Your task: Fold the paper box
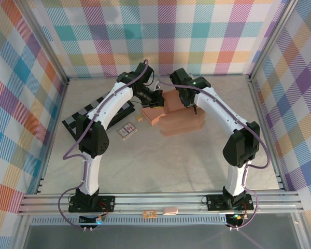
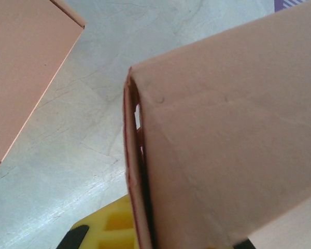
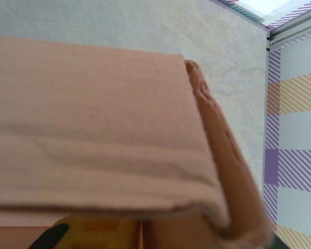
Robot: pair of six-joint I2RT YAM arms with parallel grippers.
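Salmon-pink card forms the paper box [image 1: 179, 118], which is partly folded, with both sets of fingers set against its far end, well above the table. In the top view you find the left gripper [image 1: 156, 99] at the box's left upper corner and the right gripper [image 1: 191, 104] just beside it, over the raised middle panel; the rest of the box spreads out below and to the left of the right fingers. In the left wrist view a doubled panel [image 2: 223, 155] of the box runs edge-on down to the fingers, with one yellow finger pad [image 2: 114, 228] showing just to its left and a loose flap [image 2: 26, 62] seen well apart against the marbled table beyond the fingertips. The panel hides the gap, and though these fingers are shut, you cannot tell whether they clamp the card. In the right wrist view a broad panel [image 3: 93, 119] lies directly over a yellow finger pad [image 3: 93, 228], its folded edge curling down to the right of the fingers; here too the grip cannot be judged. To the left of the left fingers you see a black rack [image 1: 80, 120], and nearer to them a small printed packet [image 1: 127, 130].
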